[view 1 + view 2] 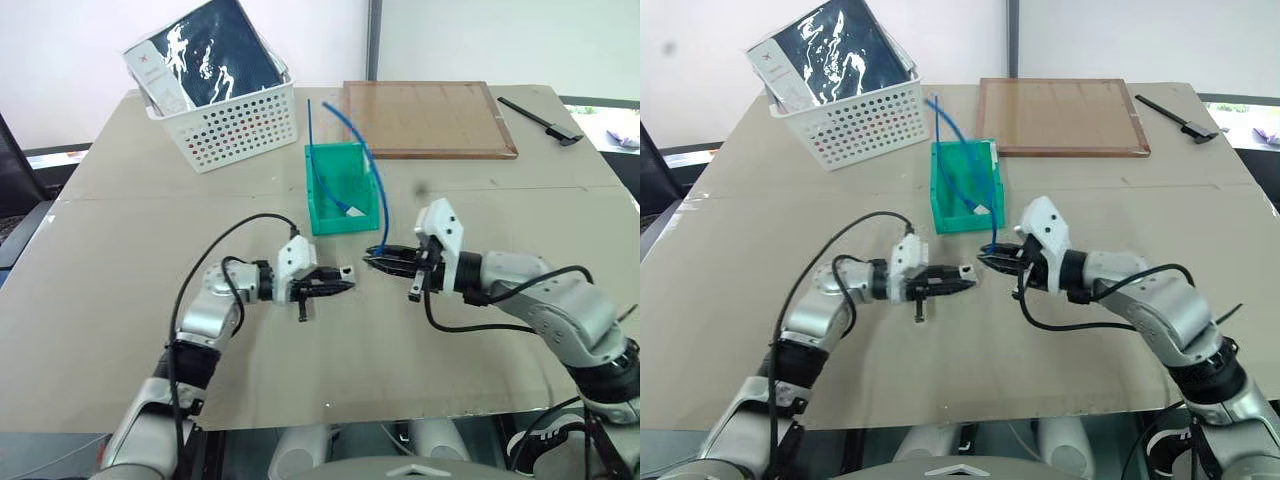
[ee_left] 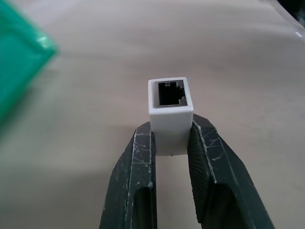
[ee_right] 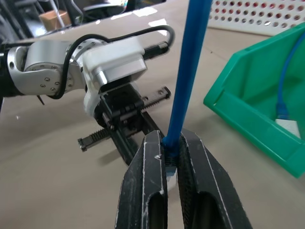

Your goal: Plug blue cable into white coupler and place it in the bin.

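A beige table carries four things along its far half — a white basket, the green bin nearer the middle, a wooden board, a black tool.

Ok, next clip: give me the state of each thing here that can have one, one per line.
left gripper: shut on the white coupler, socket empty.
right gripper: shut on the blue cable, not yet plugged in.
green bin: upright, holding another blue cable with a white end.
white basket: upright, holding a dark packet.
wooden board: lying flat.
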`<act>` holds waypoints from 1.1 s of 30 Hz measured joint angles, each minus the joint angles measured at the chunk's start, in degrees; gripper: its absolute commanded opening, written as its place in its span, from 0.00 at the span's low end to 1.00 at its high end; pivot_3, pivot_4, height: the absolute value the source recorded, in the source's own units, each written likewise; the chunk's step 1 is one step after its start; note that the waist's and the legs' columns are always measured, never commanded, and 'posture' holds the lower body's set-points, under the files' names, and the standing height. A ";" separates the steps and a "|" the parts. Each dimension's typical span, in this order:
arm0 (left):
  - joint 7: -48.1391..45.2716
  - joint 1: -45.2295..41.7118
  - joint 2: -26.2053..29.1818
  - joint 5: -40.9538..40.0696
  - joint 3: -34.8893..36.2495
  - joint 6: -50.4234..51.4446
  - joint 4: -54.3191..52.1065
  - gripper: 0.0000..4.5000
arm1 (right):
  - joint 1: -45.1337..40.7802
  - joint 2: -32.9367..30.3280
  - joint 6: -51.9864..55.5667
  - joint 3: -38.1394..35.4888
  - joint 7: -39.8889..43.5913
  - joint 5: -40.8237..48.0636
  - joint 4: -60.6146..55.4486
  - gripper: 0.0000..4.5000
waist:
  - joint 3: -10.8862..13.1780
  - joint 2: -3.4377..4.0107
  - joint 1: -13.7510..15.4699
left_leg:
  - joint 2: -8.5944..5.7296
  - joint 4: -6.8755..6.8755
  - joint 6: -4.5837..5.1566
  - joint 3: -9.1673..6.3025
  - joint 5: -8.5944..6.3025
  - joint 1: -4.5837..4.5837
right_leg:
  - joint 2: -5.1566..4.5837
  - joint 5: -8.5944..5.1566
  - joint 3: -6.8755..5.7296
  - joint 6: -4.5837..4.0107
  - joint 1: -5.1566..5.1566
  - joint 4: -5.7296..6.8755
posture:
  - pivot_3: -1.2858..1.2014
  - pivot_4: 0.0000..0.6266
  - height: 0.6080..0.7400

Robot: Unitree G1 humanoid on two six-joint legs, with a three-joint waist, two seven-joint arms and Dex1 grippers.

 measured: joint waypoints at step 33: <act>1.43 -2.12 -2.23 6.01 -1.44 -11.77 7.37 0.07 | -6.93 7.56 -10.37 6.69 17.58 -20.88 17.55 0.00 | -0.44 0.47 0.17 | -0.10 0.04 -0.01 -0.18 0.00 0.16 | -0.03 0.01 -0.07 0.02 0.17 0.06 | 0.52 0.24 1.00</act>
